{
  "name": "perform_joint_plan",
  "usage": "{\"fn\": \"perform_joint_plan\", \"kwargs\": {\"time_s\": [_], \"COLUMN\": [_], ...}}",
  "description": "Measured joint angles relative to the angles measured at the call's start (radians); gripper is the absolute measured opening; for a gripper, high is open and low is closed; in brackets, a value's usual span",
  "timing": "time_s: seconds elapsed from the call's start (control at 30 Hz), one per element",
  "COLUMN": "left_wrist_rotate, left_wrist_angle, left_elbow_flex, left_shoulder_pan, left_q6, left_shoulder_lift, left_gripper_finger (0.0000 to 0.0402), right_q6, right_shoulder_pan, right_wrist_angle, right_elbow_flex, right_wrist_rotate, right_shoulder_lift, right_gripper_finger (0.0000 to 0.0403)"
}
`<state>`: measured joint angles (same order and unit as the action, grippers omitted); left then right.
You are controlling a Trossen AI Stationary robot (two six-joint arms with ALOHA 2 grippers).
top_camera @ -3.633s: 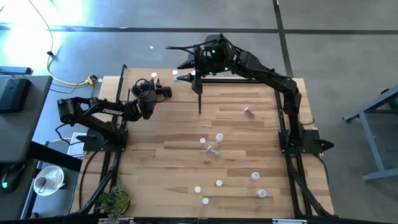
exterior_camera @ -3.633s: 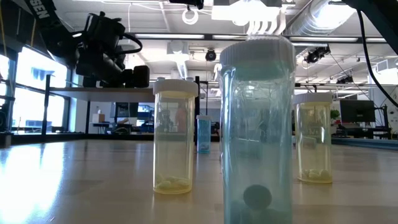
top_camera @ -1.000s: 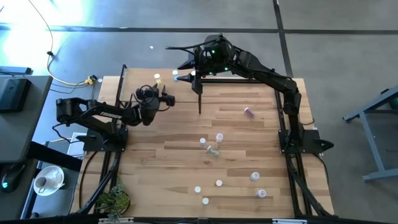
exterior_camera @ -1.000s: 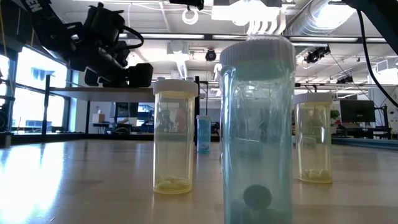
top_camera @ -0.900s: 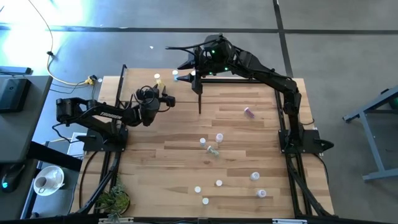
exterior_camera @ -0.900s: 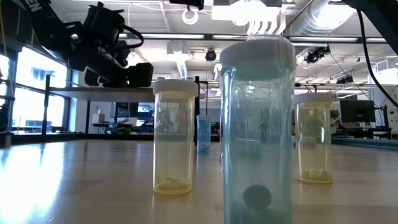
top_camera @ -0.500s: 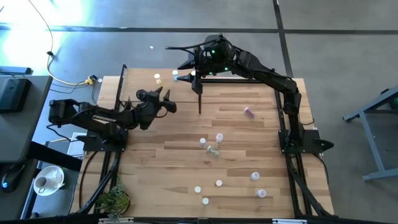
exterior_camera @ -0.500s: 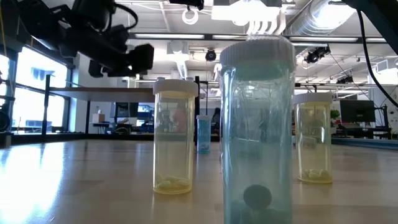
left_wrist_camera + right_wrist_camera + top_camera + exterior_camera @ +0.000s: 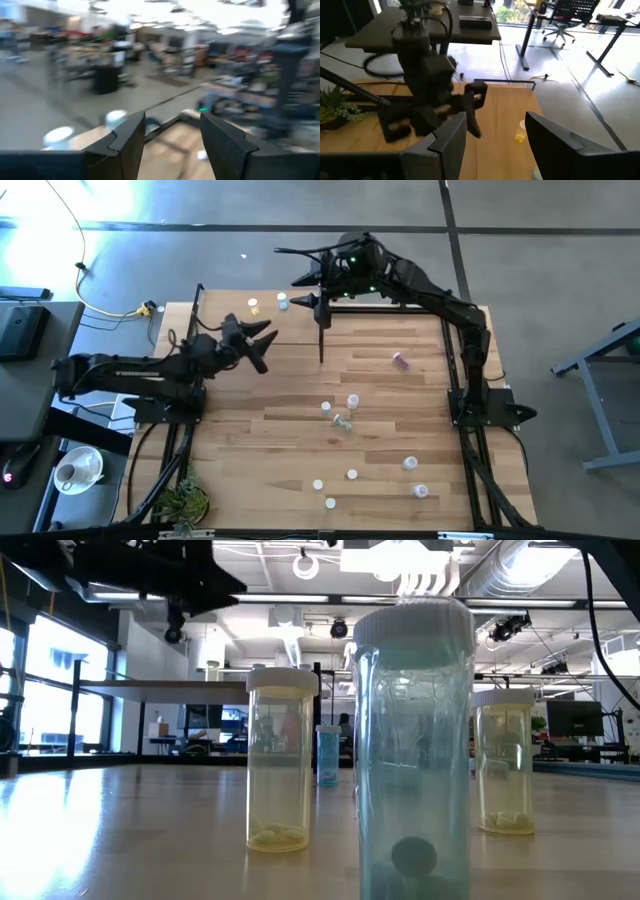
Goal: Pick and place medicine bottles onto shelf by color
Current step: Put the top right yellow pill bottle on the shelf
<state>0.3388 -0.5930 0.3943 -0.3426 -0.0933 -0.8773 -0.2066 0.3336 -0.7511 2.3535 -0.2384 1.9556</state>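
Bottles (image 9: 351, 401) well apart from left tool (image 9: 258, 342)

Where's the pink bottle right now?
In the high view, the pink bottle lies on its side on the table's right half, alone, with the right arm's base just to its right.

Small capped bottles lie scattered over the wooden surface (image 9: 260, 430). Two stand near the far edge — a yellow bottle (image 9: 254, 304) and a pale blue bottle (image 9: 283, 300). A pink bottle (image 9: 400, 361) lies on its side toward the right. Near the middle, two white-capped bottles (image 9: 352, 400) stand close together, and just beside them a greenish bottle (image 9: 342, 421) lies tipped over. Five more stand spread along the near side, among them a blue-tinted bottle (image 9: 412, 740) and two yellow-tinted bottles (image 9: 280, 760) — upright, each with small pills at the bottom.
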Motion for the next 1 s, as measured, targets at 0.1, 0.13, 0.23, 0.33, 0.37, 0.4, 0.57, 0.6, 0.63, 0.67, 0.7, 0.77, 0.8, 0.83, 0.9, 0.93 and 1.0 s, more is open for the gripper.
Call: {"fn": "perform_joint_plan", "kwargs": {"time_s": [0.1,0.13,0.23,0.33,0.37,0.4,0.57,0.6,0.63,0.67,0.7,0.77,0.8,0.83,0.9,0.93,1.0], "left_wrist_rotate": [-0.206,-0.259,-0.359,-0.425,-0.444,-0.464,-0.54,-0.532,-0.514,-0.484,-0.452,-0.396,-0.365,-0.329,-0.24,-0.194,-0.12], "left_wrist_angle": [-0.003,-0.003,-0.008,-0.013,-0.024,-0.039,-0.039,-0.011,0.029,0.08,0.142,0.268,0.335,0.4,0.526,0.593,0.726], "left_elbow_flex": [0.001,0.005,0.024,0.032,0.032,0.032,0.038,0.048,0.063,0.086,0.112,0.175,0.206,0.237,0.308,0.347,0.417], "left_shoulder_pan": [-0.042,-0.055,-0.08,-0.095,-0.097,-0.098,-0.097,-0.097,-0.097,-0.097,-0.097,-0.097,-0.098,-0.101,-0.116,-0.13,-0.16], "left_q6": [0.016,0.031,0.114,0.242,0.284,0.318,0.389,0.397,0.407,0.419,0.429,0.455,0.467,0.471,0.466,0.463,0.444], "left_shoulder_lift": [0.052,0.065,0.084,0.087,0.086,0.082,0.069,0.069,0.069,0.069,0.068,0.053,0.043,0.033,0.014,0.002,-0.024], "left_gripper_finger": [0.0177,0.0177,0.0177,0.0177,0.0177,0.0177,0.0177,0.0177,0.0177,0.0177,0.0177,0.0177,0.0177,0.0177,0.0177,0.0177,0.0177], "right_q6": [0.0,0.0,0.0,0.0,0.0,0.0,0.0,0.0,0.0,0.0,0.0,-0.001,-0.001,0.0,0.0,0.0,0.0], "right_shoulder_pan": [0.0,0.0,0.0,0.0,0.0,0.0,0.0,0.0,0.0,0.0,0.0,0.0,0.0,0.0,0.0,0.0,0.0], "right_wrist_angle": [-0.017,-0.028,-0.043,-0.065,-0.073,-0.077,-0.096,-0.098,-0.099,-0.099,-0.099,-0.099,-0.1,-0.103,-0.103,-0.108,-0.11], "right_elbow_flex": [0.0,0.0,0.0,0.0,0.0,0.0,0.0,0.0,0.0,0.0,0.0,0.001,0.001,0.001,0.002,0.002,0.002], "right_wrist_rotate": [0.003,0.003,0.004,0.004,0.004,0.004,0.004,0.004,0.004,0.004,0.004,0.012,0.014,0.015,0.023,0.028,0.039], "right_shoulder_lift": [-0.002,-0.002,-0.002,-0.002,-0.002,-0.002,-0.002,-0.002,-0.002,-0.002,-0.004,-0.008,-0.013,-0.017,-0.026,-0.031,-0.038], "right_gripper_finger": [0.0195,0.0195,0.0195,0.0195,0.0195,0.0195,0.0195,0.0195,0.0195,0.0195,0.0195,0.0195,0.0195,0.0195,0.0195,0.0195,0.0195]}}
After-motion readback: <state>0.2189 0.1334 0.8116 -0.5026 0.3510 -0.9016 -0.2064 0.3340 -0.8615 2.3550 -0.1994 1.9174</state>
